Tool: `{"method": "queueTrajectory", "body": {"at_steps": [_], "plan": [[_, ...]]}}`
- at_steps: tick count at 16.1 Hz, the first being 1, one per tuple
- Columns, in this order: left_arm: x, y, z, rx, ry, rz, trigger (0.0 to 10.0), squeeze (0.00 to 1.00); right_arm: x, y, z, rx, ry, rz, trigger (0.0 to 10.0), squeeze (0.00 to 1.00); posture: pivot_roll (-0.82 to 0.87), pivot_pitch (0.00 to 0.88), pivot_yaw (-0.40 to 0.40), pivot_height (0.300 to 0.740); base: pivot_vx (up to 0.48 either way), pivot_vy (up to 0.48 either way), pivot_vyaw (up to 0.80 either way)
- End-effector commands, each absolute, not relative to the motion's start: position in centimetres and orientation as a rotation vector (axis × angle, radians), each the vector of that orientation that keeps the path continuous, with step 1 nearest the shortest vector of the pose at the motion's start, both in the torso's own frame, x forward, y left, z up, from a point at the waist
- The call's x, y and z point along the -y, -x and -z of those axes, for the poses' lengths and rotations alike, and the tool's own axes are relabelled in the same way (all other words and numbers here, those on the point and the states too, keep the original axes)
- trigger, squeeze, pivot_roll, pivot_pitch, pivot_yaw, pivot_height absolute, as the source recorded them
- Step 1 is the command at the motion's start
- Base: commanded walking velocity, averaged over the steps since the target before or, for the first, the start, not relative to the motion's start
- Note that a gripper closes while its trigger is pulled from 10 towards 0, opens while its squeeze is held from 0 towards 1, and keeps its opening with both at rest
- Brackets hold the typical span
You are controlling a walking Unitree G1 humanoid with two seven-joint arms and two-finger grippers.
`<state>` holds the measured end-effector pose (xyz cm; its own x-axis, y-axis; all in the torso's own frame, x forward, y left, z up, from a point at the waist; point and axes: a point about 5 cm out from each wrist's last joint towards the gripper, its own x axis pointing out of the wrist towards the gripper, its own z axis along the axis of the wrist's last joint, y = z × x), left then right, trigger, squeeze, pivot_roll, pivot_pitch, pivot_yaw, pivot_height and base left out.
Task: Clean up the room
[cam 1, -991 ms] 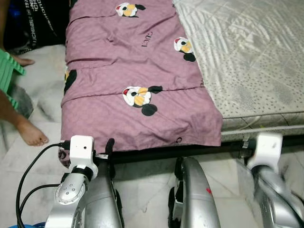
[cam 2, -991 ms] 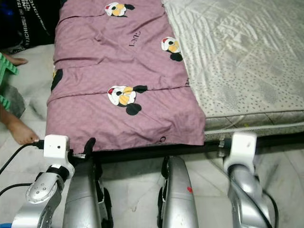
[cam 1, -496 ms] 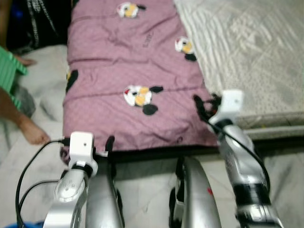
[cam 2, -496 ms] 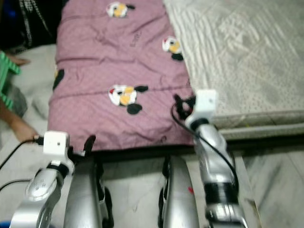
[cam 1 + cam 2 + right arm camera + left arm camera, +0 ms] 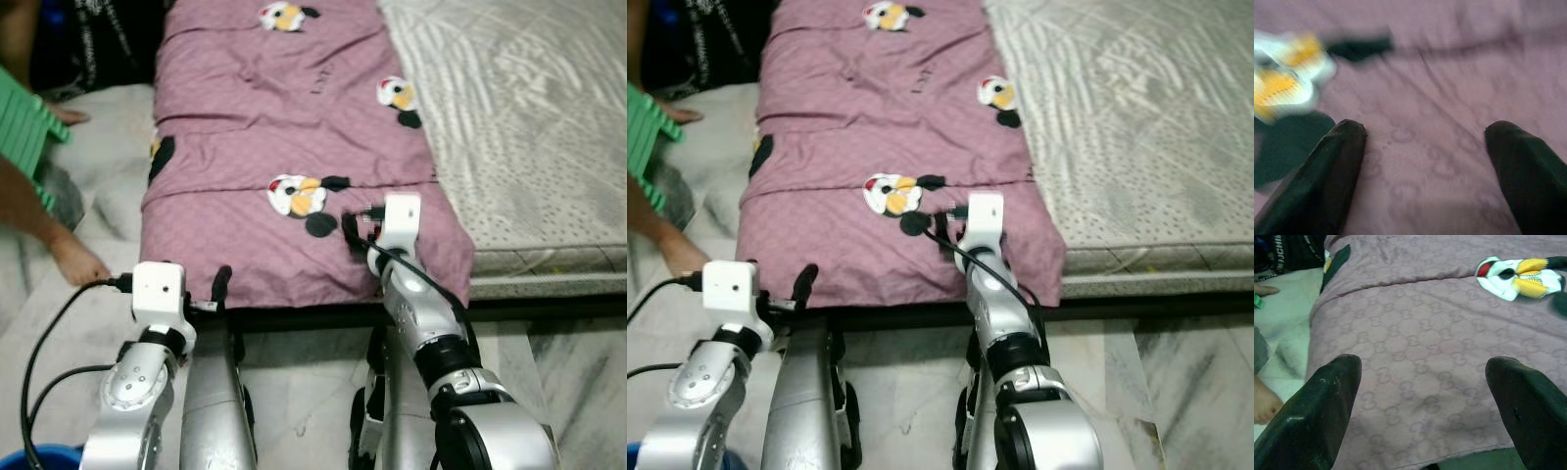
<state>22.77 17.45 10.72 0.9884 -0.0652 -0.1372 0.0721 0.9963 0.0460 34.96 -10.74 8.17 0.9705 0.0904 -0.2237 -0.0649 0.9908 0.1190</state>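
Left eye view: purple blanket (image 5: pixel 294 147) spread over mattress (image 5: pixel 519 127), partly folded. Right gripper (image 5: pixel 351 227) wide above near edge; left gripper (image 5: pixel 1425 382) wide, near edge. Tidying stage unclear.

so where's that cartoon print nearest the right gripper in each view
Left eye: cartoon print mid-blanket, just left of the right gripper.
Right eye: same print, left of the gripper.
Left wrist: at the top right corner.
Right wrist: blurred, at the left edge.
Shared landmark: the purple blanket.

light: even, soft indoor | shadows: faint | right wrist view: blurred
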Motion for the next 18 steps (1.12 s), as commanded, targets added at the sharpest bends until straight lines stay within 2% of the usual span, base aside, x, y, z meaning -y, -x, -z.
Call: {"method": "queueTrajectory", "body": {"at_steps": [1,3,4,6,11,18], "plan": [[-17.8,-22.3,-10.5,-0.155,-0.055,0.066,10.0,0.0,11.9,-34.2,-5.9,-0.348,-0.153,0.004,10.0,1.0,0.19,0.273,-0.001,0.567,0.0,0.0,0.0],[-18.0,-22.1,-10.3,-0.163,-0.054,0.057,10.0,0.0,14.6,-33.0,-3.6,-0.452,-0.205,0.119,10.0,1.0,0.18,0.275,-0.005,0.567,0.0,0.0,0.0],[-18.0,-22.0,-10.3,-0.165,-0.053,0.057,10.0,0.0,15.2,-32.9,-3.4,-0.457,-0.212,0.135,10.0,1.0,0.17,0.276,-0.007,0.567,0.0,0.0,0.0],[-17.4,-22.0,-10.2,-0.169,-0.045,0.07,10.0,0.0,18.1,-32.7,-3.5,-0.434,-0.254,0.231,10.0,1.0,0.16,0.276,-0.005,0.567,0.0,0.0,0.0],[-17.5,-22.4,-10.4,-0.164,-0.053,0.081,10.0,0.0,20.2,-34.2,-6.5,-0.232,-0.389,0.302,10.0,1.0,0.16,0.264,0.002,0.567,0.0,0.0,0.0],[-17.2,-22.2,-10.1,-0.171,-0.05,0.077,10.0,0.0,24.2,-32.6,-6.6,-0.173,-0.297,0.383,10.0,1.0,0.14,0.253,0.0,0.567,0.0,0.0,0.0]]}}
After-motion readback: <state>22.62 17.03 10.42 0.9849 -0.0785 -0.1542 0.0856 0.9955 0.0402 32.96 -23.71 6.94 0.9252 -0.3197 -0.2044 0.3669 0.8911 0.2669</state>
